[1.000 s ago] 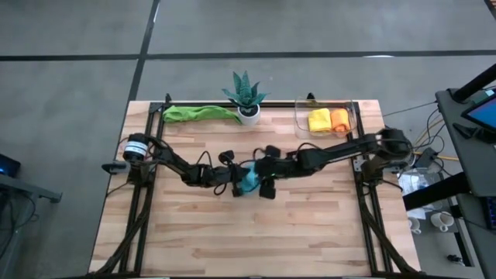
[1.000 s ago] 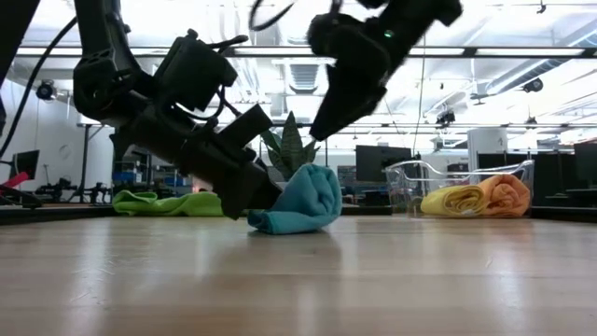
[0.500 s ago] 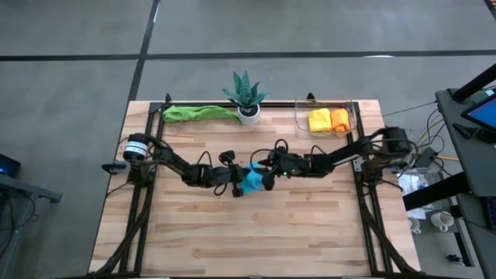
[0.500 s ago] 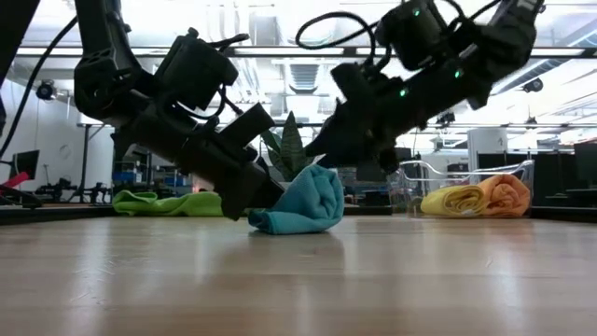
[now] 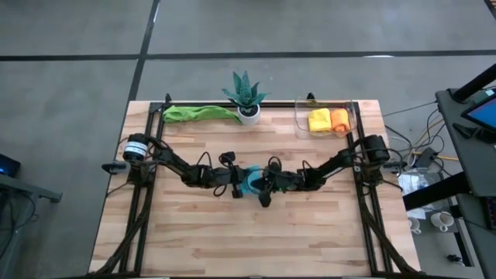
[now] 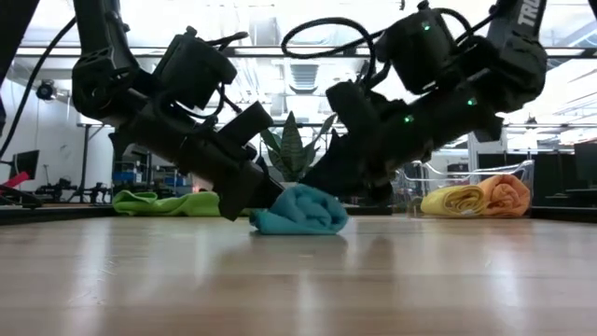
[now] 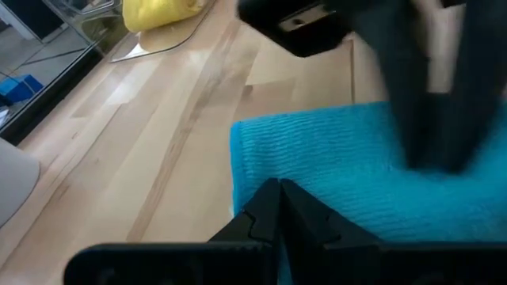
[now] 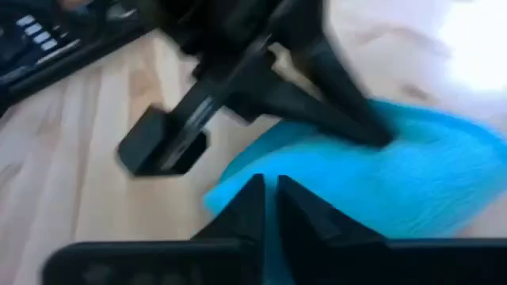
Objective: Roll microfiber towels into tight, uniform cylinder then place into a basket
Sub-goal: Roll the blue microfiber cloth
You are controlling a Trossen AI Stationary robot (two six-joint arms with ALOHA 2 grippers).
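A light blue towel [image 6: 300, 210], loosely rolled, lies on its underside at the middle of the wooden table [image 5: 310, 232]. My left gripper [image 7: 277, 198] is shut at the roll's left end. My right gripper [image 8: 269, 194] has come in from the table's right and is shut on the roll's right side. A green towel [image 5: 198, 113] lies bunched at the far left. The clear basket [image 5: 350, 108] at the far right holds a yellow roll [image 5: 318, 120] and an orange roll [image 5: 339, 118]. My left gripper sets its shut fingertips against the blue towel's left edge [image 7: 245, 170] at table height, slanting down from the table's left. Whether cloth sits between the fingers I cannot tell. My right gripper has its fingers nearly together on the roll's right edge [image 8: 238, 186], slanting down from the table's right. The roll lies flat on the table under both.
A spiky green plant in a white pot [image 5: 246, 97] stands at the far edge between the green towel and the basket. Black frame rails [image 5: 143, 194] run along the table's left and right sides. Bare wood spreads toward the near edge.
My right gripper has come down from above the blue towel onto its right side, its arm lowering toward the table, and its fingers have shut. The towel, a taller bundle before, is now pressed lower and flatter.
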